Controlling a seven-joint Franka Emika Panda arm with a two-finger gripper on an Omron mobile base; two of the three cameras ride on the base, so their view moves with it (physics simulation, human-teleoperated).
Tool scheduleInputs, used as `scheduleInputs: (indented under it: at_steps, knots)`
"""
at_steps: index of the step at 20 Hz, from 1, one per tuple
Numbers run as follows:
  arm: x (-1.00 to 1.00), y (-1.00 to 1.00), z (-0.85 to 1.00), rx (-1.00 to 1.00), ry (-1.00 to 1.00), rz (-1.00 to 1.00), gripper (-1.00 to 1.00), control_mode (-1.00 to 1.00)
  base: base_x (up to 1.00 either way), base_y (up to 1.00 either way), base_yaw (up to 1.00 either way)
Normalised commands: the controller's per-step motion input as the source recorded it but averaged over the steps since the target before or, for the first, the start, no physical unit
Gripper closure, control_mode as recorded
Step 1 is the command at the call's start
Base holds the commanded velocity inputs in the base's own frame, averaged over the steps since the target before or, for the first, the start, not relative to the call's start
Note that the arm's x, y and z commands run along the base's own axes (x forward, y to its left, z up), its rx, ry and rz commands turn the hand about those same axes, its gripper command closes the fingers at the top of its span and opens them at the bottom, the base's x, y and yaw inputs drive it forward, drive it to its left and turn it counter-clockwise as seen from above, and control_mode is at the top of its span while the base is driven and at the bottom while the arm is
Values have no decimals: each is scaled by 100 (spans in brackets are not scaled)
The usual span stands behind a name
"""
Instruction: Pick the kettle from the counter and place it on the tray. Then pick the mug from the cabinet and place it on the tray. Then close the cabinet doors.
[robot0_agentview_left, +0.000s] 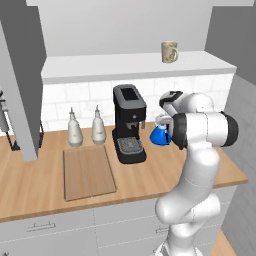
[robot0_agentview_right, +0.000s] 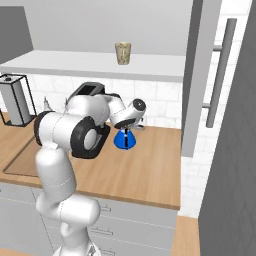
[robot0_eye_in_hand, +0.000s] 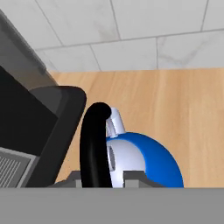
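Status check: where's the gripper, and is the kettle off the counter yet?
Gripper down at kettle, jaws either side of its black handle. Kettle on counter beside coffee machine. Tray bare, mug on shelf.

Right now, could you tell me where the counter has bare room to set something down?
The tray lies bare, left of the coffee machine. The counter is free in front of the kettle toward its right end. It is crowded behind the tray, where two bottles stand, and between machine and kettle.
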Motion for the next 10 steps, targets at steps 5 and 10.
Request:
scheduleInputs:
  at_steps: [5, 10]
  knots:
    - [-76, 0, 5, 1, 0, 2, 100, -100, 0, 0, 0]
    - [-78, 6, 27, 0, 0, 1, 100, -100, 0, 0, 0]
